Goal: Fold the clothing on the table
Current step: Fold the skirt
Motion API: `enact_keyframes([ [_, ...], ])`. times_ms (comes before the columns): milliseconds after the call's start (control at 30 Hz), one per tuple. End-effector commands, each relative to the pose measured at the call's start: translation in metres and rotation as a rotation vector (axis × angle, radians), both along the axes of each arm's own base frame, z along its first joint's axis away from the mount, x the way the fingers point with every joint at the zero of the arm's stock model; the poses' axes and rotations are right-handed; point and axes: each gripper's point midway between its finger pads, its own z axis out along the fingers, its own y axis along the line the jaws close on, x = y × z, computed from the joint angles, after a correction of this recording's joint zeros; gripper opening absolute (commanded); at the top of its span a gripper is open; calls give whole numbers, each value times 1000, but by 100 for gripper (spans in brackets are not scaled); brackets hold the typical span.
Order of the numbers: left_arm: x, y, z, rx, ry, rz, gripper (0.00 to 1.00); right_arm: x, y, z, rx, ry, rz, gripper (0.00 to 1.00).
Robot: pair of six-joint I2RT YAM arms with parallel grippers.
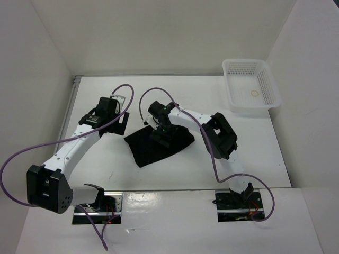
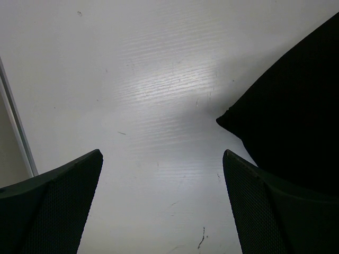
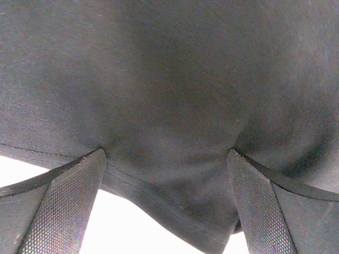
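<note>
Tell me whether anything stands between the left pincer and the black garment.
Nothing visible does. In the left wrist view only bare white table lies between the open left pincer and the near corner of the black garment, ahead to its right. The right pincer stands open over the garment.

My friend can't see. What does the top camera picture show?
A black piece of clothing lies in the middle of a white table. The right gripper is right over it, the left gripper is beside it over bare table, and a white basket sits at the far right corner.
</note>
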Motion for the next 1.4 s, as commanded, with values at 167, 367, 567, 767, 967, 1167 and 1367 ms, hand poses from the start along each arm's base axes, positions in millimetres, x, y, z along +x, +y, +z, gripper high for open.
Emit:
enact_keyframes([
  [167, 5, -2, 23, -34, -73, 9, 100, 52, -7, -32, -180, -117, 357, 99],
  [367, 5, -6, 20, -47, -61, -4, 100, 90, 13, 4, -106, -195, 326, 99],
  [567, 5, -19, 11, -92, -14, -60, 100, 72, 37, 94, 151, -259, 243, 99],
  [767, 6, -40, -19, -150, 137, -129, 100, 58, 15, 175, 365, -450, 121, 99],
  [967, 11, -50, -54, -190, 303, -149, 86, 67, -33, 204, 441, -515, -14, 99],
  [1167, 5, -44, -74, -269, 409, -143, 83, 71, -63, 195, 454, -515, -78, 99],
  [1367, -9, -49, -91, -311, 502, -176, 60, 85, -63, 200, 490, -542, -116, 99],
])
